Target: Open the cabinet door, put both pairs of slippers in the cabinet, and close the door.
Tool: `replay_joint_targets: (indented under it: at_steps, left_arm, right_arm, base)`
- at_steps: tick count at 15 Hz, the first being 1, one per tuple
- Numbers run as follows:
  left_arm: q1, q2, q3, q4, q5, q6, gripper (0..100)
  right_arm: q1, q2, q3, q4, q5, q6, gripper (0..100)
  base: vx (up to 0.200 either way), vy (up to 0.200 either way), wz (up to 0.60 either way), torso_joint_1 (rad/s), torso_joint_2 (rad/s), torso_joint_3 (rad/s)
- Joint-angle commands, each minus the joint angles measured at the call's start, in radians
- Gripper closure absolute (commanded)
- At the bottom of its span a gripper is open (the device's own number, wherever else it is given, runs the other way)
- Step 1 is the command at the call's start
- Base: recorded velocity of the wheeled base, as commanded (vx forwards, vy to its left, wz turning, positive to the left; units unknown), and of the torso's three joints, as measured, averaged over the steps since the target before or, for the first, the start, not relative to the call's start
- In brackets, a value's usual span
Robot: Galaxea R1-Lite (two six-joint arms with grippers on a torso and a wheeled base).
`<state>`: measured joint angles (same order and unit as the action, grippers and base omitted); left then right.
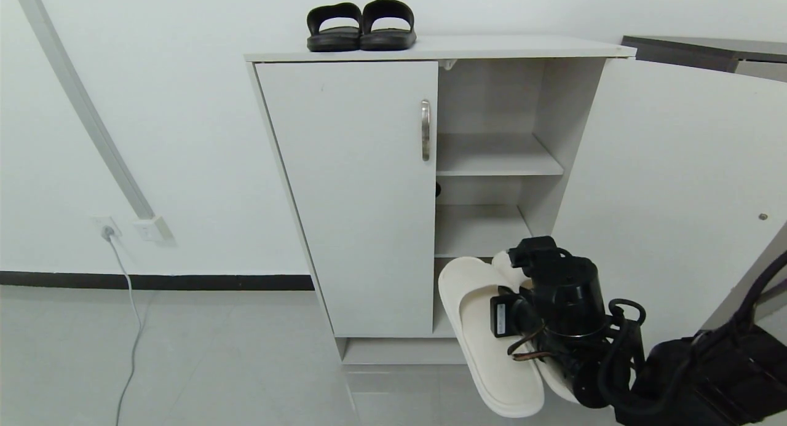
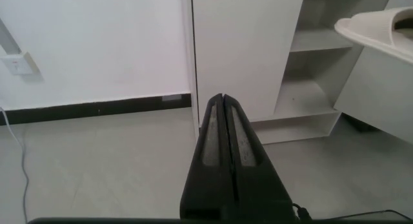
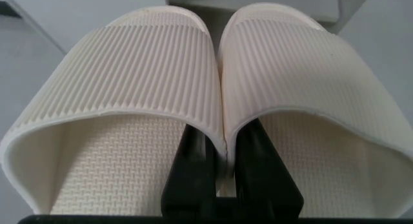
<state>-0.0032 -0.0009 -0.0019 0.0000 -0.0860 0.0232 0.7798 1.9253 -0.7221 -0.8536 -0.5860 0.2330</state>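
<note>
The pair of cream slippers (image 1: pixel 486 340) has a ribbed band over each foot and a fine woven pattern on the insole. The two lie side by side with their inner edges touching. In the head view they are at the lower centre-right of the frame, before the open right half of the white cabinet (image 1: pixel 492 47). Their far ends overlap its lowest compartment, and I cannot tell if they are already inside.

The right gripper (image 3: pixel 222 162) is almost closed. One finger goes under each band, and the two inner walls of the slippers are pinched between them.

The pair of black slippers (image 1: pixel 361 26) stands on the cabinet top, at the upper centre of the frame. The right door (image 1: pixel 664 186) is swung wide open and the left door (image 1: pixel 356 198) with its metal handle (image 1: pixel 425 130) is closed.

The left gripper (image 2: pixel 222 104) has its fingers pressed fully together and holds nothing. It is above the grey floor (image 2: pixel 97 166).
</note>
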Motion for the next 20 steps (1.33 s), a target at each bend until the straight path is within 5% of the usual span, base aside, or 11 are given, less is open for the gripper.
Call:
replay_joint_targets:
  at_steps: [1, 6, 16, 20]
  left_arm:
    - [0.000, 0.002, -0.001, 0.000, 0.002, -0.005, 100]
    - [0.000, 0.002, -0.001, 0.000, 0.000, -0.003, 100]
    - [0.000, 0.002, -0.001, 0.000, 0.002, -0.006, 100]
    - [0.000, 0.002, -0.001, 0.000, 0.005, -0.012, 100]
  right_arm:
    - [0.015, 0.084, -0.120, 0.005, -0.080, -0.004, 100]
    - [0.030, 0.212, -0.250, 0.004, -0.245, 0.006, 100]
    - [0.033, 0.215, -0.235, -0.005, -0.244, 0.008, 100]
    - [0.049, 0.239, -0.220, -0.050, -0.106, -0.003, 100]
  base:
    - [0.000, 0.000, 0.00, 0.000, 0.00, 0.000]
    - [0.000, 0.000, 0.00, 0.000, 0.00, 0.000]
    - [0.000, -0.120, 0.00, 0.001, 0.00, 0.001]
    - [0.000, 0.000, 0.00, 0.000, 0.00, 0.000]
